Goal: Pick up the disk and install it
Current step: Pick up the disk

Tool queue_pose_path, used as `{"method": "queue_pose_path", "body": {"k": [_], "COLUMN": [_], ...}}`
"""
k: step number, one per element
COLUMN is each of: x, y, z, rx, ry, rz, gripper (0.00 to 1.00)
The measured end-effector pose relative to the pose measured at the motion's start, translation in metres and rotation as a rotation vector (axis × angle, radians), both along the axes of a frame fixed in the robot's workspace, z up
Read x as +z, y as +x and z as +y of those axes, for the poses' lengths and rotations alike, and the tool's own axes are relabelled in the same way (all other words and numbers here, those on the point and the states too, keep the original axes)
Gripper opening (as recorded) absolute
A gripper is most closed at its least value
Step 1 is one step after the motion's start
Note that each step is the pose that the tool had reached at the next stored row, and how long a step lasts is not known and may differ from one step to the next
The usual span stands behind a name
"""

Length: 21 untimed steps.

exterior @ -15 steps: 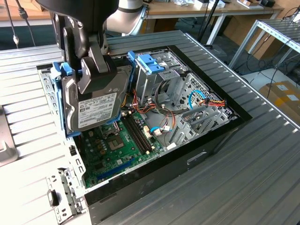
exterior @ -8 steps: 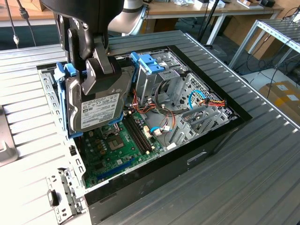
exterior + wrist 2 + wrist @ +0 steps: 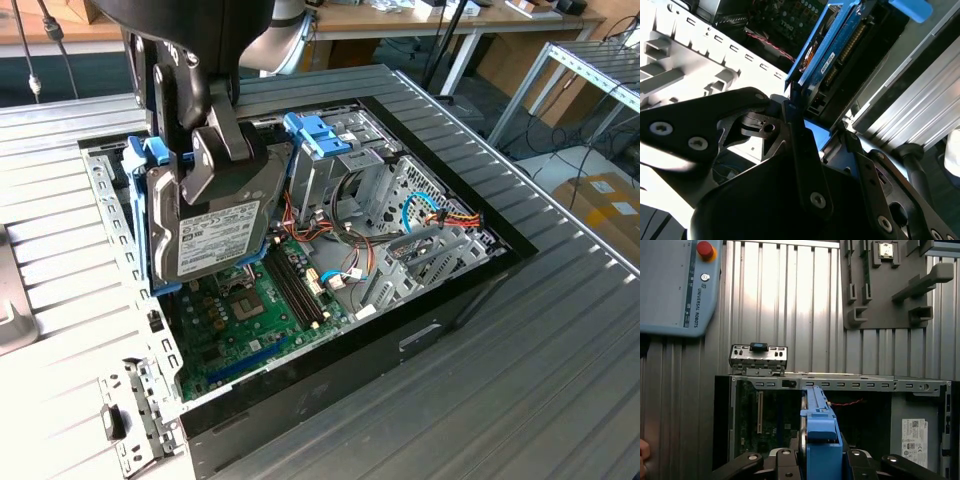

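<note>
The tool [image 3: 197,160] is clamping the disk [image 3: 218,238], holding it tilted above the open computer case [image 3: 440,330]; squaring its rails to the drive cage [image 3: 345,185] looks essential.

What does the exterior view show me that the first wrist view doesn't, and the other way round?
Exterior view: the disk with its labelled face toward the camera, tilted steeply over the open case, plus the drive cage with its blue clip and the coloured cables.
First wrist view: the teach pendant with a red button and a grey holder board, both on the ribbed table.
Both: the hand shut on the disk's blue-railed frame, the case, and the green motherboard inside.
</note>
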<state>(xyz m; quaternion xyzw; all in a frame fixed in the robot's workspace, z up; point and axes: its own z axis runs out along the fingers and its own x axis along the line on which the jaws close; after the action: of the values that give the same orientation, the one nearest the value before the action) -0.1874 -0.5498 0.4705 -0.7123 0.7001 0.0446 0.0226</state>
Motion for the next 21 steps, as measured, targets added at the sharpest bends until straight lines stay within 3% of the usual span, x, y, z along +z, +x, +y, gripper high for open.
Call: {"method": "queue_pose_path", "body": {"k": [21], "x": [-0.0015], "y": [0.0094], "z": [-0.0087], "rx": [0.0], "ry": [0.0001], "rz": [0.0], "gripper": [0.37]}}
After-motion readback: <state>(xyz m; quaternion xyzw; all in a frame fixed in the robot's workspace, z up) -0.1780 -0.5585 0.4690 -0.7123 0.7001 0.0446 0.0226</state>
